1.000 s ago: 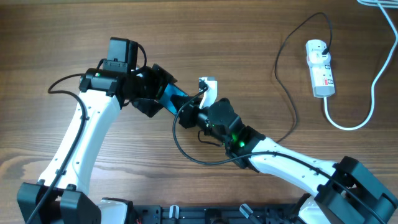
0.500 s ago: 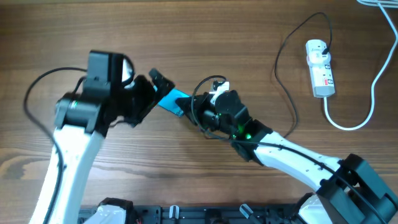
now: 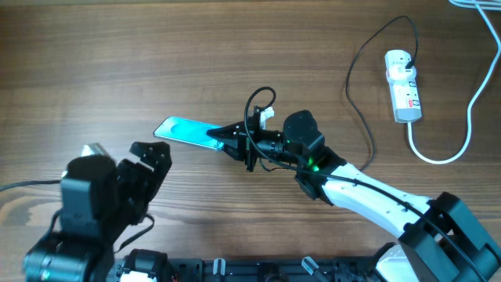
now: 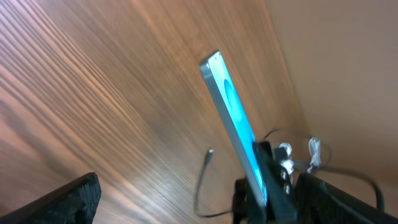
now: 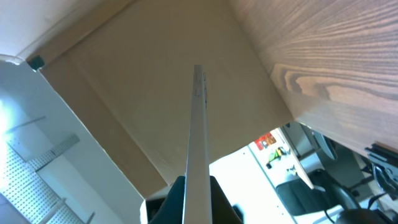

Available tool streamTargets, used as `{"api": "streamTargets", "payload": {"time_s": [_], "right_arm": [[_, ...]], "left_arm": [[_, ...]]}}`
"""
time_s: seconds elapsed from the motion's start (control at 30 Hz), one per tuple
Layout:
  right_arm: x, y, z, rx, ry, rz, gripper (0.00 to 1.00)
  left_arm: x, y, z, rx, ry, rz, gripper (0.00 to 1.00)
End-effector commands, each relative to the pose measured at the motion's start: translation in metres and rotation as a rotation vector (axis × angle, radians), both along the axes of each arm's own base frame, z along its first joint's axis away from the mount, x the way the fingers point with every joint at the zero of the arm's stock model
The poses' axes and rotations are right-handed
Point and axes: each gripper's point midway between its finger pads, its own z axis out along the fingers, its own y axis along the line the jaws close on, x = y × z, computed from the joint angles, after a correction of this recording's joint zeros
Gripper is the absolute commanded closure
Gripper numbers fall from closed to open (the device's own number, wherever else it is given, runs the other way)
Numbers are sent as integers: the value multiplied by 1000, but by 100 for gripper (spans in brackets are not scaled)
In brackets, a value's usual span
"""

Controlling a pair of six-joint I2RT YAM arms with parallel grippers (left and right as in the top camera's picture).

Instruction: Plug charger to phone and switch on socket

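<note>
The right hand (image 3: 227,139) is holding the phone (image 3: 182,129) by its right end off the bench (image 3: 78,63); the left hand (image 3: 151,153) is gaping wide.

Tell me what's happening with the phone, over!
Left gripper open, empty. Right gripper shut on phone, held up off table. Charger tip loose, not plugged in. Nothing blocking.

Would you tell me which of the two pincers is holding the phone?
The right pincer, shut on one end of the phone; the left pincer hangs apart from it, open and empty.
</note>
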Motion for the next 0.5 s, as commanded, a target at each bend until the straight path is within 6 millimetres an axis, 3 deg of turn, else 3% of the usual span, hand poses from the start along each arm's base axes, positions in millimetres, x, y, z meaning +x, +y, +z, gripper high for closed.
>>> {"api": "streamTargets", "payload": {"time_s": [0.0,0.07,0.17,0.3,0.47], "right_arm": [[-3,3,9,19,-9,39,96],[-5,3,7,13,0,50,96],[-6,3,6,12,1,53,96],[-6,3,7,13,1,57,96],[-6,3,6,13,2,57,96]], "left_arm": [[12,-20,-26,-248,101,129,0],[29,-24,-29,-310,88,174,1],[43,-31,-27,-365,86,185,10],[61,-38,-39,-368,135,177,40],[75,-41,-46,-369,148,175,66]]}}
